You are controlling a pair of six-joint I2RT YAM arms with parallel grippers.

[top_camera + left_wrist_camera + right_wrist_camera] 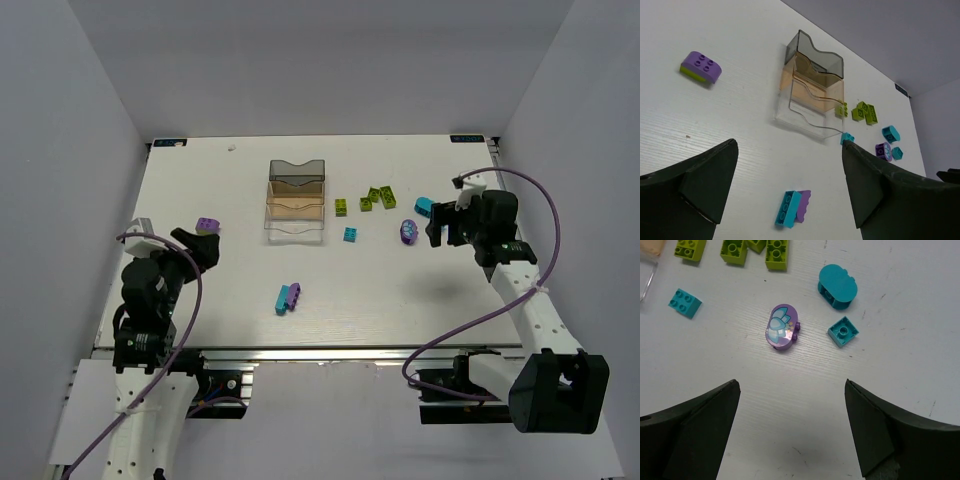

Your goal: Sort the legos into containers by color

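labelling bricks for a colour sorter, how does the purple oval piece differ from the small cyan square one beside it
Colour: the purple oval piece is purple, the cyan square piece turquoise. Shape: the oval piece is rounded and elongated, the square piece sharp-cornered and smaller. Top: the oval piece has a pale printed pattern, the square piece a single central ring. Both lie loose on the table, not touching.

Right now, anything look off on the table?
Two mixed-colour pairs: a purple brick sits on a lime piece left of the bins, and a cyan brick lies flush against a purple one on their near side. A small cyan square looks flipped, hollow side up. No spill or damage seen.
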